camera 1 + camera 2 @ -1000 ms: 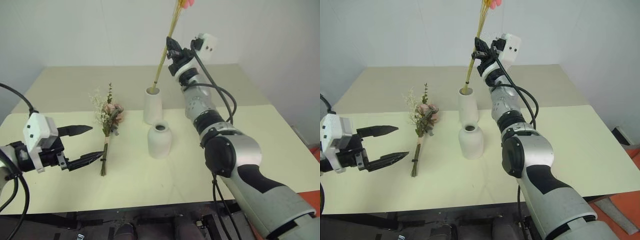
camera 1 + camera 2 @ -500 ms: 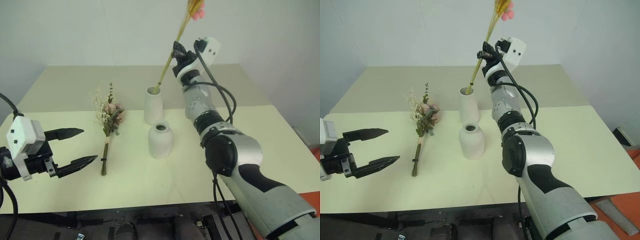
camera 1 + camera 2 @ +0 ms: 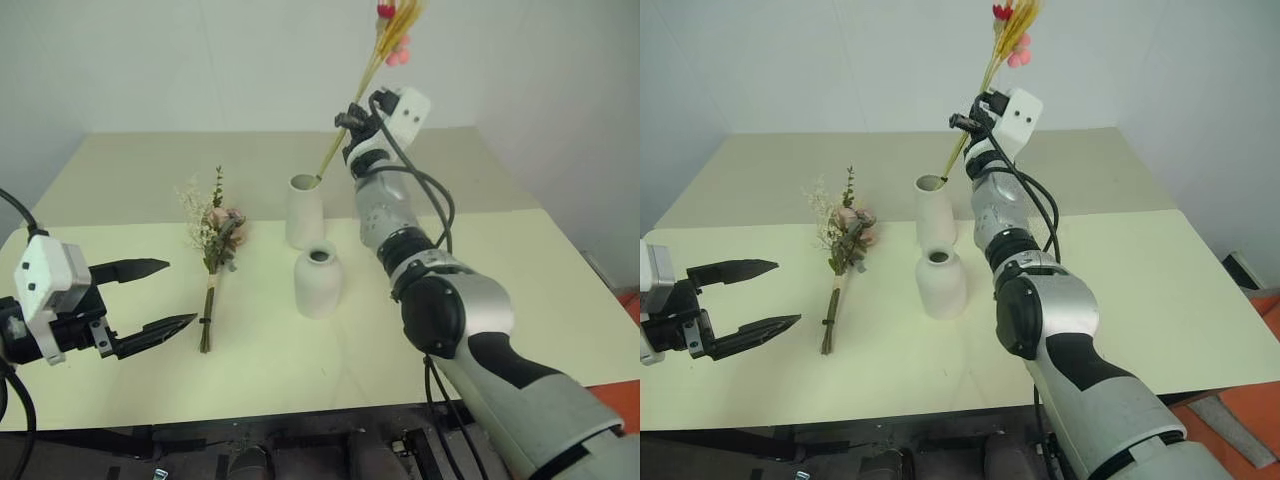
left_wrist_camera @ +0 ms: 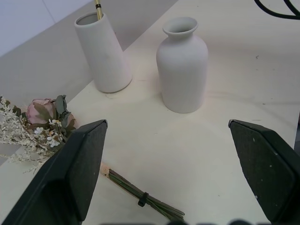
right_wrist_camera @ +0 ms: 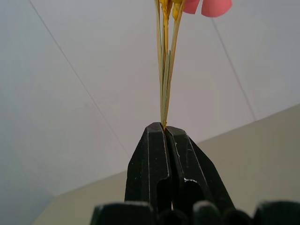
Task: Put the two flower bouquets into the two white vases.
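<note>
Right pincer clamping thin yellow-plumed bouquet, stem ends inside taller tapered white ceramic vase; best lowered straight before release. Left pincer wide, holding nothing.

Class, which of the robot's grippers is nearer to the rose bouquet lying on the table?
Left. The open left gripper hovers just beside the rose bouquet; the right gripper is raised past the tall vase.

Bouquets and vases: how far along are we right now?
Nothing is finished yet. In hand: the right gripper is shut on the thin yellow bunch, whose stem ends sit in the mouth of the taller vase, not released. Left: the rose bouquet lies flat on the table, the shorter vase holds nothing, and the left gripper is open near the rose stems.
</note>
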You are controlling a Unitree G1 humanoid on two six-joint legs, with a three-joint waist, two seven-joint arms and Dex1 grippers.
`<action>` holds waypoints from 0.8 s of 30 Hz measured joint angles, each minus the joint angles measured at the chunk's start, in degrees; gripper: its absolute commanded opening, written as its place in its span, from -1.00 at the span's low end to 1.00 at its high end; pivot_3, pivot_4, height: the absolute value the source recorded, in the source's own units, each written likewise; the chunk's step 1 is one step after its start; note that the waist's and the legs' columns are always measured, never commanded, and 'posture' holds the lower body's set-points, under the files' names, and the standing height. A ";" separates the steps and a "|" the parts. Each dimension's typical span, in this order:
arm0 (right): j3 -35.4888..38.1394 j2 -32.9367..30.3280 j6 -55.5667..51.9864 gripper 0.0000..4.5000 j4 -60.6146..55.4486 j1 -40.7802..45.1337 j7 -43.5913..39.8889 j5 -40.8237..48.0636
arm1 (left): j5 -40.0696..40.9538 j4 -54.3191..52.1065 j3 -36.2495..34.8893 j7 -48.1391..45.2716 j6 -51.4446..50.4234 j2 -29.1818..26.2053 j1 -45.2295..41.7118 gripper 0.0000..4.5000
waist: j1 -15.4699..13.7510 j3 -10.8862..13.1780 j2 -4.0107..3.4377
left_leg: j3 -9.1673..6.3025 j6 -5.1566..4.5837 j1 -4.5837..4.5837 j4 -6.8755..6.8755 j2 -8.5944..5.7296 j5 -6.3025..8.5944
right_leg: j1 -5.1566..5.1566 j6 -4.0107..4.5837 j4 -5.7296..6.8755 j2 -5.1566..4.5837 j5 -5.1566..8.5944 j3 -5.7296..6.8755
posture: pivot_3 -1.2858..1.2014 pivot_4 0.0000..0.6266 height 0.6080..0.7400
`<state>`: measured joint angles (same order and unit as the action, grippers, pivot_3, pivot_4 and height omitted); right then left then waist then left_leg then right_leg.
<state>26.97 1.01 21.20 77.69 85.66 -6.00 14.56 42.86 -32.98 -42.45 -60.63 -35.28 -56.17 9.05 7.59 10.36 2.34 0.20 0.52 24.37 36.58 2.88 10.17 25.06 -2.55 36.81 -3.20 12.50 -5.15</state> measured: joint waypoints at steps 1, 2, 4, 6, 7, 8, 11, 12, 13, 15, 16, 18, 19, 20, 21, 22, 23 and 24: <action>-0.09 0.00 0.14 -0.99 0.00 0.00 0.15 -0.18 | 0.00 0.00 0.00 0.00 0.01 0.00 0.00 1.00 | 0.00 0.00 0.00 | 0.00 0.00 0.00 0.00 0.00 0.00 | 0.00 0.00 -0.01 0.00 0.00 0.00 | 0.03 -0.52 1.00; -0.14 0.01 0.33 -0.99 0.00 0.01 0.29 -0.33 | 0.00 0.00 0.00 -0.01 0.05 0.00 0.00 1.00 | 0.01 0.00 0.00 | 0.00 0.00 0.00 0.00 0.00 0.00 | -0.01 0.00 -0.01 0.00 0.00 0.01 | 0.03 -0.52 1.00; -0.43 0.17 0.62 -0.99 0.00 0.00 0.09 -0.61 | 0.00 0.00 0.00 -0.02 0.07 0.00 0.03 1.00 | 0.07 0.00 0.00 | -0.01 0.00 -0.01 0.00 0.00 0.00 | 0.00 0.00 0.00 0.00 0.00 0.01 | 0.03 -0.52 1.00; -1.68 0.59 1.46 -0.99 0.00 0.01 -1.81 -1.77 | 0.01 -0.01 0.00 -0.04 0.10 0.05 0.21 1.00 | 0.40 0.00 0.00 | -0.01 0.00 -0.02 -0.03 0.00 0.00 | 0.00 0.01 0.00 0.01 0.00 0.00 | 0.03 -0.52 1.00; -2.02 0.93 1.98 -0.99 -0.01 0.01 -2.77 -2.29 | 0.01 -0.01 0.00 -0.04 0.10 0.12 0.25 1.00 | 0.59 0.00 0.00 | -0.02 0.00 -0.03 -0.06 0.00 0.00 | 0.00 0.01 0.00 0.01 0.01 0.00 | 0.03 -0.52 1.00; -2.19 1.20 2.34 -0.99 -0.01 0.01 -3.71 -2.49 | 0.01 -0.01 0.00 -0.05 0.11 0.14 0.27 1.00 | 0.75 0.00 0.00 | -0.03 0.00 -0.03 -0.08 0.00 0.00 | 0.00 0.01 0.00 0.02 0.01 0.01 | 0.03 -0.52 1.00; -3.07 2.27 3.46 -0.99 -0.04 0.02 -7.51 -2.74 | 0.00 -0.01 0.00 -0.04 0.23 0.27 0.30 1.00 | 1.12 0.00 0.00 | -0.04 0.00 -0.05 -0.15 0.00 0.00 | 0.00 0.01 -0.01 0.02 0.01 0.02 | 0.03 -0.52 1.00; -3.73 2.76 3.86 -0.99 -0.06 0.02 -8.40 -3.09 | 0.00 -0.01 0.00 -0.03 0.27 0.30 0.29 1.00 | 1.27 0.00 0.00 | -0.05 0.00 -0.08 -0.18 0.00 0.00 | 0.00 0.02 -0.02 0.03 0.01 0.01 | 0.03 -0.52 1.00; -4.21 3.08 4.24 -0.99 -0.06 0.02 -9.05 -3.55 | 0.00 -0.01 0.03 -0.01 0.32 0.33 0.25 1.00 | 1.35 0.00 0.00 | -0.05 0.00 -0.09 -0.21 0.00 0.00 | 0.00 0.03 -0.02 0.03 0.02 0.01 | 0.03 -0.52 1.00; -4.92 3.80 4.61 -0.99 -0.06 0.02 -10.25 -4.38 | 0.00 -0.01 0.14 0.01 0.40 0.47 0.21 1.00 | 1.38 0.00 0.00 | -0.06 0.00 -0.12 -0.28 0.00 0.00 | 0.01 0.05 -0.01 0.04 0.03 0.01 | 0.03 -0.52 1.00; -5.39 4.43 4.62 -0.99 -0.06 0.02 -11.12 -4.48 | 0.00 0.00 0.29 0.04 0.42 0.51 0.15 1.00 | 1.40 0.00 0.00 | -0.09 0.00 -0.12 -0.31 0.01 0.00 | 0.01 0.07 -0.01 0.06 0.04 0.01 | 0.03 -0.52 1.00; -6.29 5.41 4.63 -0.75 -0.06 0.02 -12.60 -4.91 | 0.00 0.00 0.78 0.15 0.48 0.51 -0.03 1.00 | 1.37 0.00 -0.01 | -0.12 0.00 -0.12 -0.35 0.01 0.00 | 0.02 0.09 -0.01 0.07 0.05 0.03 | 0.03 -0.52 1.00; -6.62 5.65 4.63 -0.65 -0.06 0.02 -13.60 -5.02 | 0.00 0.00 0.95 0.26 0.48 0.52 -0.07 1.00 | 1.31 0.00 -0.01 | -0.14 0.00 -0.11 -0.35 0.01 0.00 | 0.02 0.10 -0.02 0.07 0.06 0.06 | 0.03 -0.52 1.00; -6.87 5.69 4.65 -0.52 -0.06 0.02 -14.19 -5.18 | -0.01 0.01 0.97 0.39 0.48 0.52 -0.09 1.00 | 1.30 0.01 -0.01 | -0.14 0.00 -0.10 -0.35 0.01 0.00 | 0.02 0.10 -0.03 0.07 0.06 0.06 | 0.03 -0.52 1.00; -6.96 5.70 4.66 -0.35 -0.06 0.02 -14.61 -5.23 | -0.01 0.01 0.97 0.47 0.49 0.52 -0.09 1.00 | 1.26 0.01 -0.01 | -0.14 0.00 -0.10 -0.35 0.00 0.00 | 0.02 0.10 -0.04 0.06 0.06 0.07 | 0.03 -0.52 1.00; -7.05 5.72 4.66 -0.19 -0.06 0.02 -14.79 -5.26 | -0.01 0.01 0.97 0.52 0.49 0.52 -0.09 1.00 | 1.18 0.01 -0.01 | -0.14 0.00 -0.08 -0.35 0.00 0.00 | 0.02 0.10 -0.05 0.05 0.06 0.08 | 0.03 -0.52 1.00; -7.25 5.73 4.67 -0.03 -0.06 0.01 -14.78 -5.35 | -0.01 0.01 0.97 0.56 0.49 0.52 -0.09 1.00 | 1.13 0.01 -0.01 | -0.14 0.01 -0.08 -0.35 0.00 0.00 | 0.02 0.10 -0.06 0.04 0.06 0.08 | 0.03 -0.52 1.00; -7.44 5.73 4.69 0.12 -0.06 0.00 -14.74 -5.41 | 0.00 0.01 0.96 0.62 0.49 0.52 -0.09 1.00 | 1.11 0.01 -0.01 | -0.14 0.01 -0.08 -0.35 0.00 0.00 | 0.02 0.10 -0.06 0.04 0.06 0.09 | 0.03 -0.52 1.00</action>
<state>19.53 6.73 25.90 77.64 85.66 -20.74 9.15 42.86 -32.97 -41.49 -60.02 -34.79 -55.65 8.96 8.70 10.37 2.33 0.06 0.53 24.29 36.23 2.88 10.17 25.08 -2.45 36.75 -3.16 12.56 -5.06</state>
